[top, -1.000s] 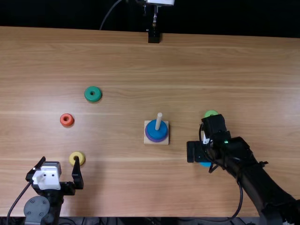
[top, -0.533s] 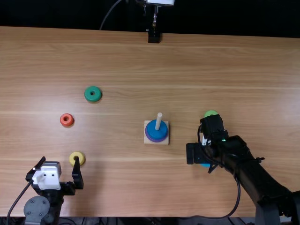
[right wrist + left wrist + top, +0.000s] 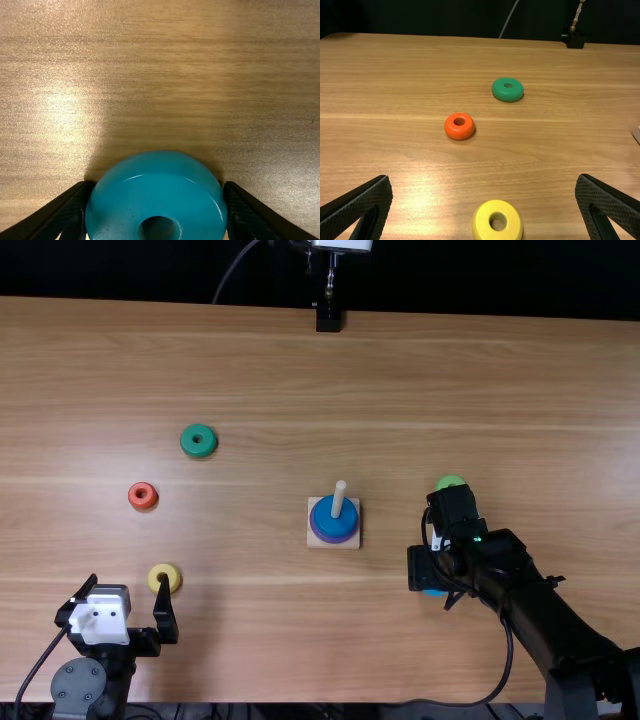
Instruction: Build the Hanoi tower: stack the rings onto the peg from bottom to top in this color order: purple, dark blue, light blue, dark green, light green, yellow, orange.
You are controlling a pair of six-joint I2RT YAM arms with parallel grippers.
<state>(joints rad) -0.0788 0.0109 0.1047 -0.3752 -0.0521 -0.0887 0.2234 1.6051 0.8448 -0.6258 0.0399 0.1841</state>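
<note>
Wooden tabletop (image 3: 300,390) | light blue ring (image 3: 157,187) gripped in right hand (image 3: 424,568) | left hand (image 3: 128,582) spread, yellow ring (image 3: 485,220) near

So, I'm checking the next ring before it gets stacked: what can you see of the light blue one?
The light blue ring is thick and rounded, with a round hole through its middle. Its glossy surface, painted wood or plastic by the look of it, catches thin pale highlights. The right gripper has one finger against each side, and the hole faces the wrist camera. It is off the stand; whether it touches the table, I can't tell.
</note>
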